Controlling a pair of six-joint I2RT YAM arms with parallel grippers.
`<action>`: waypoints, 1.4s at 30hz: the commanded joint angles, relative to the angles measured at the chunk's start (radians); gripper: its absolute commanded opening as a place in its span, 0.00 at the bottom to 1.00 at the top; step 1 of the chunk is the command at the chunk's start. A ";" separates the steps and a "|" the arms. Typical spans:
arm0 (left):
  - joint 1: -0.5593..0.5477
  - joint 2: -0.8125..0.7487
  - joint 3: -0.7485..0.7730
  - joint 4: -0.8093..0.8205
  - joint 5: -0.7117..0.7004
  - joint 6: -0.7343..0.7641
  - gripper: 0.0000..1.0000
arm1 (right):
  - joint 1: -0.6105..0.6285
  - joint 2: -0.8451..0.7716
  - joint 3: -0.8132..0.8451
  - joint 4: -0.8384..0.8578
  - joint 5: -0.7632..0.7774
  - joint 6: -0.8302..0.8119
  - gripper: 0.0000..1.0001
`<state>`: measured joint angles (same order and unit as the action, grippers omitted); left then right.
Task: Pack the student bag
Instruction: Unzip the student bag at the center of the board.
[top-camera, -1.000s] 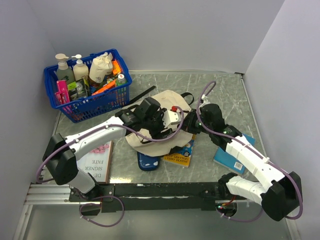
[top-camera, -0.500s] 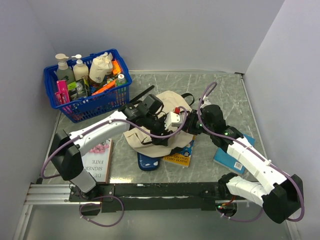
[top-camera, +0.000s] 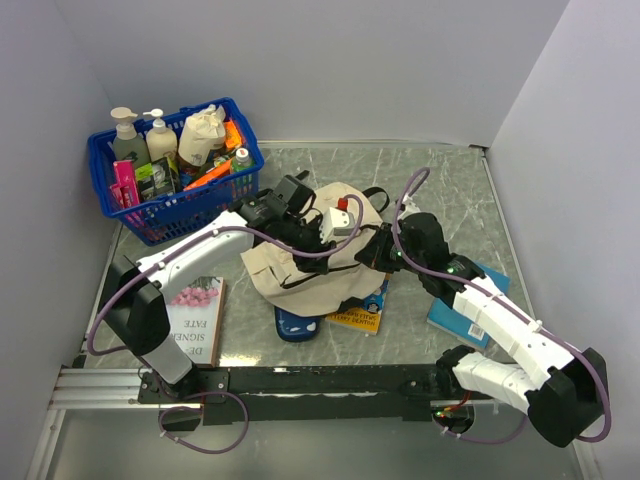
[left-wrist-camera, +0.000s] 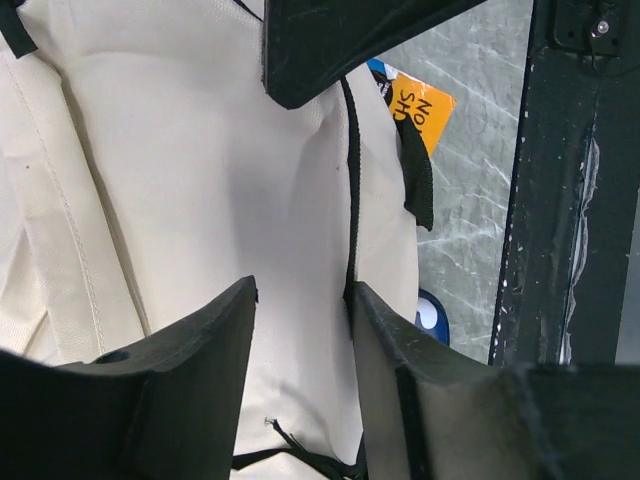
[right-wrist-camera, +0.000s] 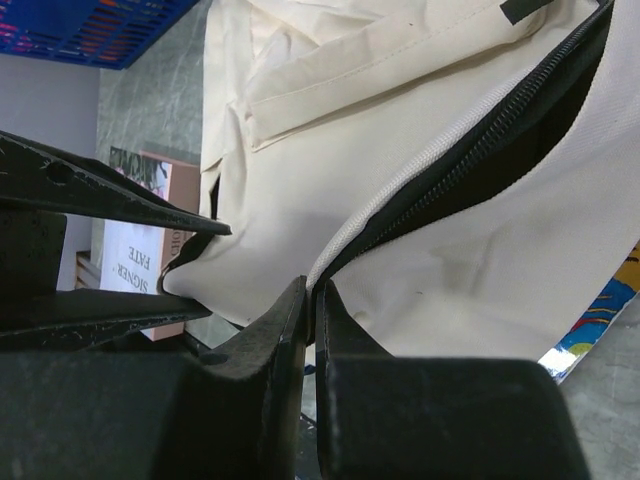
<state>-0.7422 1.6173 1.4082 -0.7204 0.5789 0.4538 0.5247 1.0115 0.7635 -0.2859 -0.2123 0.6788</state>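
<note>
The student bag (top-camera: 290, 270) is a cream backpack with black trim, bunched up at the table's middle between both arms. My left gripper (top-camera: 322, 240) sits over its top; in the left wrist view its jaws (left-wrist-camera: 300, 300) are part open over the bag (left-wrist-camera: 180, 150) beside a black trim line. My right gripper (top-camera: 368, 255) is at the bag's right side. In the right wrist view it (right-wrist-camera: 312, 290) is shut on the bag's zipper edge (right-wrist-camera: 420, 250), with the dark opening showing above.
A blue basket (top-camera: 150, 215) of bottles stands at the back left. A pink-and-white book (top-camera: 195, 320) lies front left. A dark blue case (top-camera: 297, 322) and a yellow book (top-camera: 360, 312) lie under the bag's front. A blue book (top-camera: 455, 312) lies right.
My left gripper has barely moved, and the bag lies much as it did before. My right gripper has stayed clamped at the bag's right edge.
</note>
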 joint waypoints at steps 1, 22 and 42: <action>0.001 -0.004 0.017 0.036 0.012 -0.003 0.46 | 0.017 -0.039 0.003 0.047 0.002 -0.005 0.00; -0.002 0.023 0.017 0.150 -0.175 -0.092 0.01 | 0.043 -0.102 -0.058 0.033 0.025 -0.018 0.47; -0.060 -0.088 0.425 0.174 -0.314 -0.023 0.01 | 0.083 0.010 -0.236 0.096 0.022 -0.085 0.37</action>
<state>-0.7948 1.6348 1.8236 -0.6674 0.2687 0.3592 0.5812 0.9665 0.5457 -0.2249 -0.1772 0.6304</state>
